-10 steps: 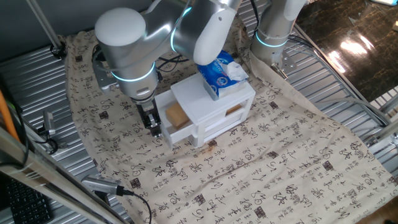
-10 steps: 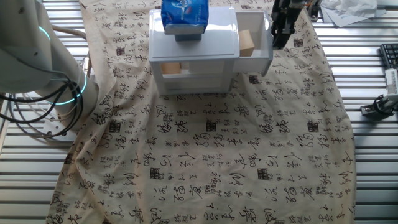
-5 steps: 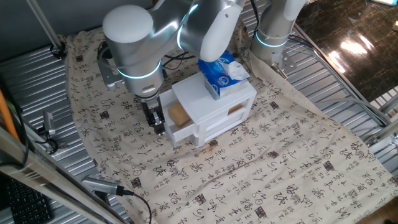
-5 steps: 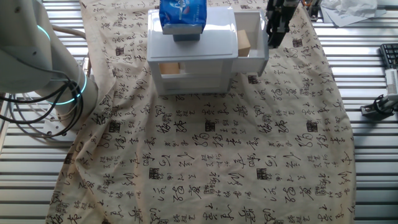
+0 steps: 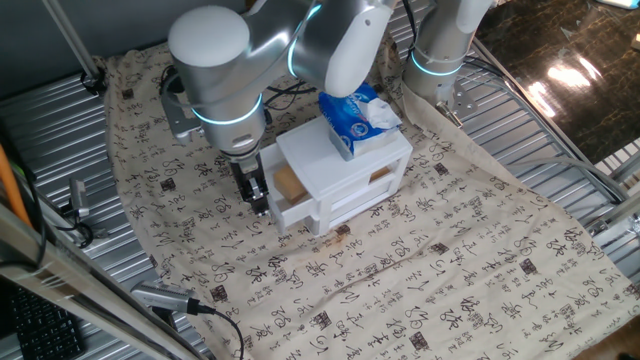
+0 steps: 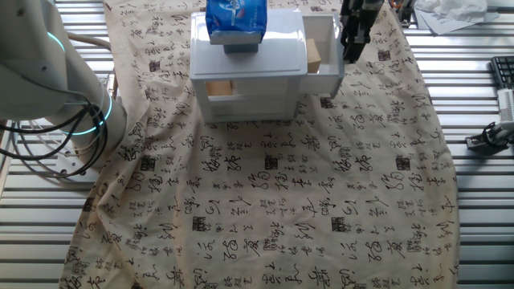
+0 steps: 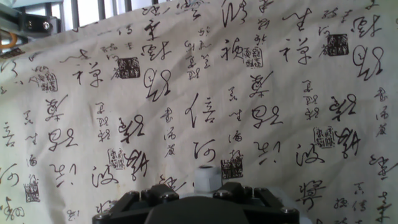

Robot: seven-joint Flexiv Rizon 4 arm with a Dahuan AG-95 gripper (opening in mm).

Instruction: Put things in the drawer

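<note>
The upper white drawer [image 5: 296,213] [image 6: 328,77] sticks partly out of the small white cabinet [image 5: 345,158] [image 6: 249,58]. A tan wooden block [image 5: 288,182] [image 6: 314,54] lies inside it. My gripper [image 5: 259,198] [image 6: 351,48] is at the drawer's front face, its dark fingers close together round the small white knob [image 7: 207,178]. In the hand view that knob shows just above the gripper's black body [image 7: 199,210], with patterned cloth beyond. The fingertips themselves are hidden there.
A blue-and-white tissue pack [image 5: 355,113] [image 6: 237,19] sits on top of the cabinet. An opening in the cabinet's side shows a tan block [image 5: 377,178] [image 6: 219,87]. A cloth printed with calligraphy [image 5: 430,270] covers the table, with ribbed metal [image 5: 60,140] around it. A second arm's base [image 5: 440,50] stands behind.
The drawer has slid further into the cabinet with the block inside. My gripper has moved with its front towards the cabinet.
</note>
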